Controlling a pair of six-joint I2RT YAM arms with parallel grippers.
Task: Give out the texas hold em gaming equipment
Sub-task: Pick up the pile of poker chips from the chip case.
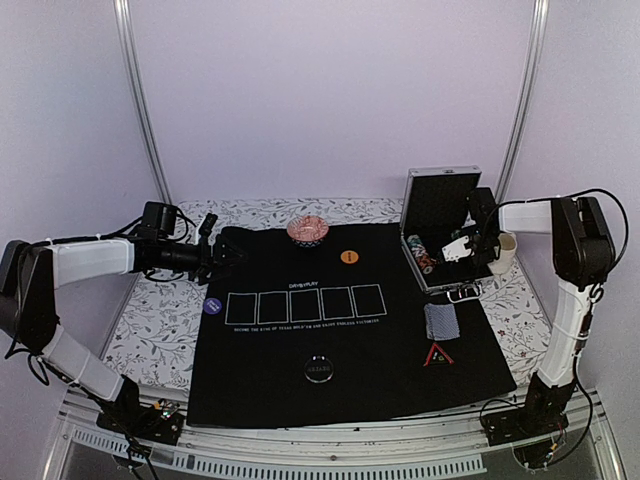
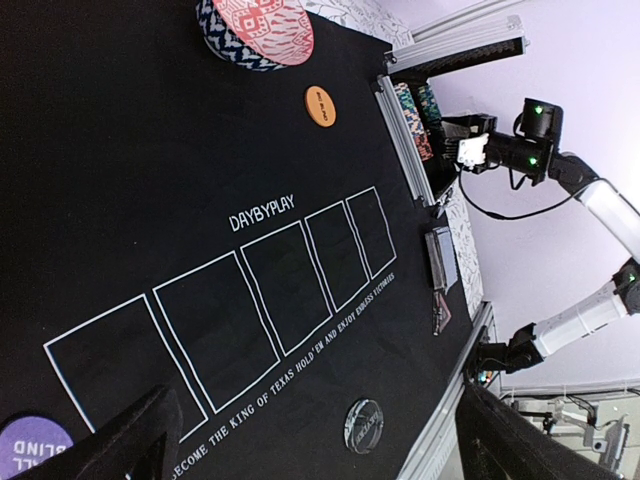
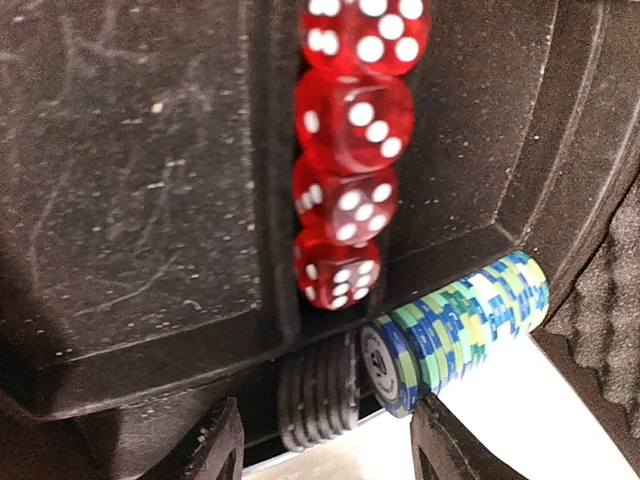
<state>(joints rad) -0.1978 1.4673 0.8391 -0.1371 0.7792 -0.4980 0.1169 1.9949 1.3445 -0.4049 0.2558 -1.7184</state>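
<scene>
Right hand (image 3: 325, 442) spread astride chips (image 3: 460, 320), dice (image 3: 352, 130) beyond; left hand (image 2: 320, 440) spread above mat (image 2: 120, 150).

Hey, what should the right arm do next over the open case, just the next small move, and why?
Probably ease the right gripper down a little and close on the black chips between its fingers. The jaws stand apart, straddling that stack in the case, with the green-blue chips just beside it, and nothing is held yet.
</scene>
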